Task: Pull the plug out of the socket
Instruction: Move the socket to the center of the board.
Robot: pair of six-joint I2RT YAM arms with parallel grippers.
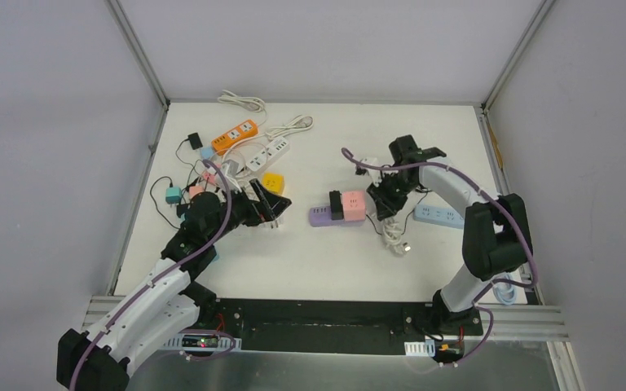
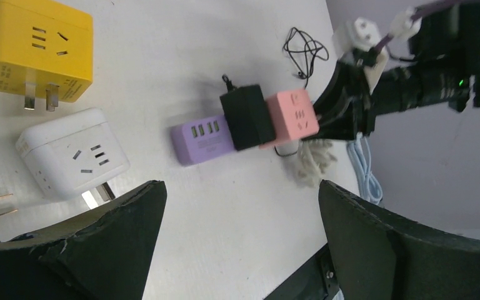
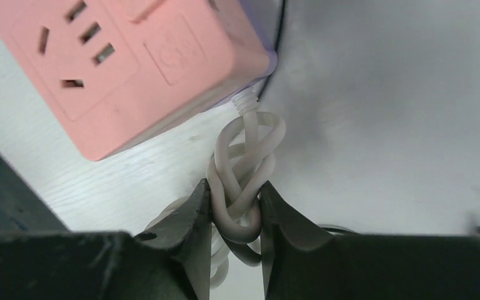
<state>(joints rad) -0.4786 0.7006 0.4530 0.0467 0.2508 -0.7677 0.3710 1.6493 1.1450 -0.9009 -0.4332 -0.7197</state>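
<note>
**Black plug [image 2: 247,117] seated in purple socket strip [image 2: 201,140]**

The plug stands beside a pink cube [image 2: 290,115] on the strip, mid-bench [image 1: 310,261]. The right fingers [image 3: 201,211] are clamped on the coiled white cord [image 3: 245,159] just beside the cube. The left fingers [image 2: 131,215] are spread apart, well clear.
</note>
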